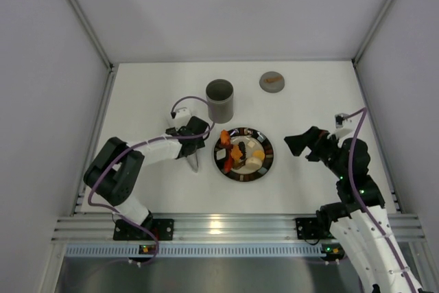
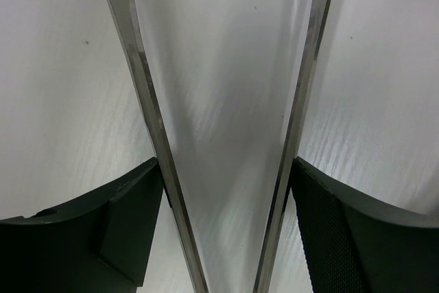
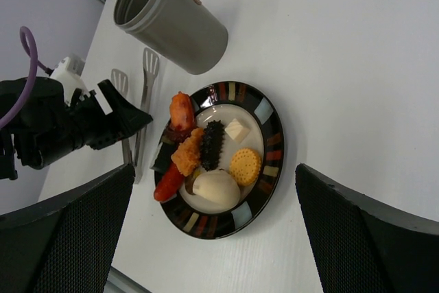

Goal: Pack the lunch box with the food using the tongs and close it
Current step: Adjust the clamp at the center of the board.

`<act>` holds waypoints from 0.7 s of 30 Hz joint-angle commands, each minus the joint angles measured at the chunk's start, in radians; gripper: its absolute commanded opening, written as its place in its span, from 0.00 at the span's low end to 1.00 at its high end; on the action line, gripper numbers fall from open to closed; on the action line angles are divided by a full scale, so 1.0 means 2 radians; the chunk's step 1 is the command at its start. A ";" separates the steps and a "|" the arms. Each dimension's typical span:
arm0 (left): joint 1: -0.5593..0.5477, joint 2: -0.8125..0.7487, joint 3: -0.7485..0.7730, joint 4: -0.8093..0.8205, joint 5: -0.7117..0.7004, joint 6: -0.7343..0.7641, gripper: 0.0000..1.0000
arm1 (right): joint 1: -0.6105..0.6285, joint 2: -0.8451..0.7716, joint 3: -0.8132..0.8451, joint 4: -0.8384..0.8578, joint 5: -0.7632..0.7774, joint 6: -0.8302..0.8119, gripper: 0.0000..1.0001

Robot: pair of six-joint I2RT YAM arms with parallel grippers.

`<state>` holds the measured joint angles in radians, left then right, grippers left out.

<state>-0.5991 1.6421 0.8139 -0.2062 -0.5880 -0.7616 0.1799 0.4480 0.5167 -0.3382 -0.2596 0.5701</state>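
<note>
The silver tongs [image 1: 194,162] are down at the white table just left of the plate, and my left gripper [image 1: 192,143] holds them. In the left wrist view both slim tong arms [image 2: 147,101] run up between my black fingers [image 2: 130,224], each finger pressed against the outside of one arm, so the left gripper [image 2: 226,169] is shut on the tongs. The food [image 1: 241,154], several small orange, red, black and cream pieces [image 3: 206,152], sits on the dark plate [image 1: 267,166]. The grey lunch box [image 1: 220,99] stands open-mouthed behind the plate. My right gripper [image 1: 296,144] hovers open, right of the plate.
The flat grey lid [image 1: 272,81] with an orange mark lies at the back, right of the lunch box [image 3: 171,22]. In the right wrist view the tong heads [image 3: 147,66] point toward the canister, beside the plate's striped rim [image 3: 271,128]. White walls enclose the table.
</note>
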 commanded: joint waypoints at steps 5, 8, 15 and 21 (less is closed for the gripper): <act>0.000 -0.025 -0.019 -0.072 0.037 -0.008 0.82 | -0.006 -0.020 -0.011 0.000 -0.001 0.019 1.00; -0.001 -0.047 -0.033 -0.074 0.031 -0.041 0.84 | -0.006 -0.022 -0.012 -0.001 0.001 0.019 1.00; -0.001 -0.054 -0.049 -0.086 0.024 -0.093 0.89 | -0.006 -0.028 -0.014 -0.006 0.002 0.021 0.99; 0.000 -0.038 -0.056 -0.068 0.032 -0.099 0.88 | -0.006 -0.028 -0.015 -0.007 0.003 0.022 1.00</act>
<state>-0.6003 1.5406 0.7422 -0.3077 -0.5591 -0.9134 0.1799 0.4038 0.4839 -0.3466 -0.2581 0.6071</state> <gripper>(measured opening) 0.884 0.993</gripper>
